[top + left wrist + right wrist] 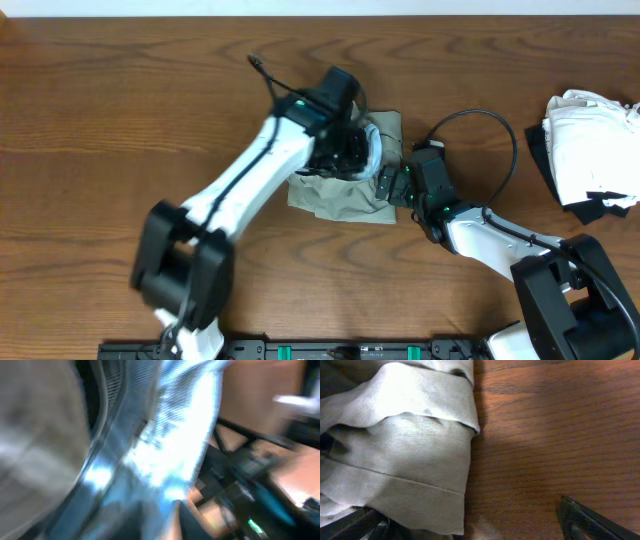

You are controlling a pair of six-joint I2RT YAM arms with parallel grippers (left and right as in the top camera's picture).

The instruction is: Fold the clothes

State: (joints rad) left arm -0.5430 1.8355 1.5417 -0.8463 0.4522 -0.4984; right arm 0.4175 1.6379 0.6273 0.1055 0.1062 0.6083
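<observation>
The clothes (335, 198), a grey-green khaki bundle in folded layers (410, 450), lie at the middle of the wooden tabletop (120, 120). The left gripper (345, 150) sits over their far part; that wrist view is blurred, but its jaws are nearly closed; I cannot tell whether they are moving. The right gripper (465, 510) is at their right edge, jaws spread wide. Well right of the clothes lies a heap of white cloth (585, 140).

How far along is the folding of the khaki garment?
Done: the khaki garment is already a compact, layered bundle. In hand: left gripper over its top, right gripper open at its right edge. Left: probably a last tidy and letting go.
</observation>
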